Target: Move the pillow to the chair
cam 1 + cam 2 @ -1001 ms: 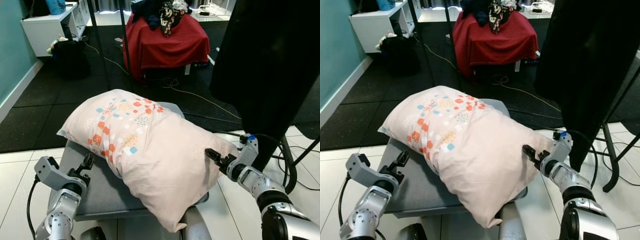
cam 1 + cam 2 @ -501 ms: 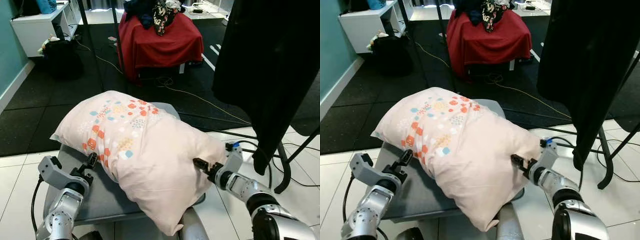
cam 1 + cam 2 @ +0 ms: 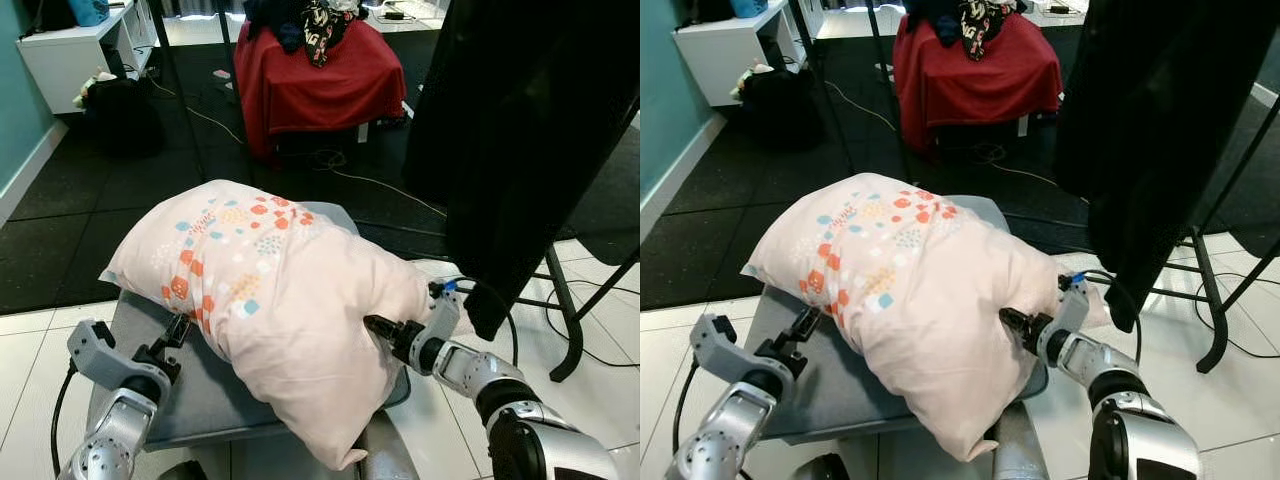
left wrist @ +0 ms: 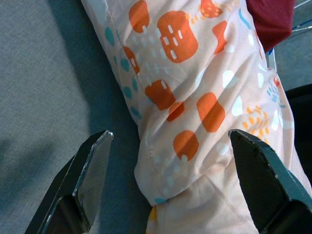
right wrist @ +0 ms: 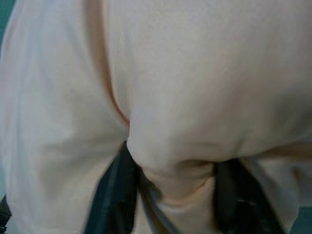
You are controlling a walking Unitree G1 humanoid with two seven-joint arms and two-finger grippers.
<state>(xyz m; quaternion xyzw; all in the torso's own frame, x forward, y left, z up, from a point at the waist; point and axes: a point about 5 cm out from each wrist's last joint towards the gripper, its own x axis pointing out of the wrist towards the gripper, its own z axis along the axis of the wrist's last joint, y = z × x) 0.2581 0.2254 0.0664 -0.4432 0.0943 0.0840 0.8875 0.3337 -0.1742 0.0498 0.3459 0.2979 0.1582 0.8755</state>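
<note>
one big dark curtain-like cloth (image 3: 540, 130) hangs on my right side, reaching nearly to the white tile floor (image 3: 30, 350), w/ a black metal stand leg (image 3: 560, 315) beneath it. further back there's black matting (image 3: 90, 215), and on it a red-draped piece of furniture (image 3: 315, 80) w/ dark clothes piled on top. a white shelf unit (image 3: 75, 50) sits far left against the teal wall (image 3: 20, 90), a dark bag (image 3: 120, 110) in front of it.

right in front of me is the grey chair (image 3: 140, 330), and the pillow (image 3: 275, 300) lies across its seat, pale pink w/ orange and blue print at the far left end. its near corner droops over the seat's front edge.

my right gripper (image 3: 1012, 325) is pushed into the pillow's right side; in the right wrist view the fabric (image 5: 170, 161) bunches up betw. the two dark fingers, so i read it as pinching a fold of pillow. a thin cable (image 3: 495, 295) loops by that wrist.

my left gripper (image 3: 178, 330) is low at the pillow's left edge, over the seat. left wrist view shows its fingers (image 4: 90, 168) spread wide, the pillow's printed edge betw. them, not clamped.
</note>
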